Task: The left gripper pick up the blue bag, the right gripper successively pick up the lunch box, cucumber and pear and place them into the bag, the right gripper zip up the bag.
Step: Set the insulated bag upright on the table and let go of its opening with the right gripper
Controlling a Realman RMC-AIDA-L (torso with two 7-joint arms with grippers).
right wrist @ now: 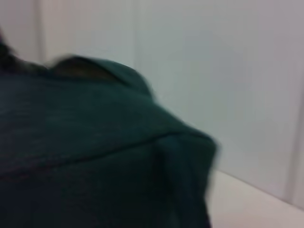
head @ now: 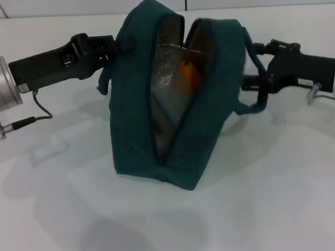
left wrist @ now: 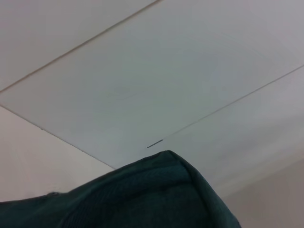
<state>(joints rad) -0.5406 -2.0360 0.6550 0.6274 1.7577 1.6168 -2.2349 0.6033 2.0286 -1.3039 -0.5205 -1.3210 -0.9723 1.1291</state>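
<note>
The blue bag (head: 171, 102) stands upright mid-table, its zip open toward me and silver lining showing. Inside, the orange pear (head: 188, 72) sits high up. Below it lies a pale flat shape (head: 166, 117), likely the lunch box. The cucumber is hidden. My left gripper (head: 117, 45) is shut on the bag's upper left edge. My right gripper (head: 258, 67) is against the bag's right side, inside the loop of the carry strap (head: 260, 84). Bag fabric (left wrist: 156, 194) fills the left wrist view's lower part. The bag (right wrist: 95, 156) also fills most of the right wrist view.
The white table (head: 276, 198) spreads around the bag, with its shadow in front. A grey cable with a plug (head: 18, 121) hangs from my left wrist. White wall panels (left wrist: 142, 71) show beyond the bag.
</note>
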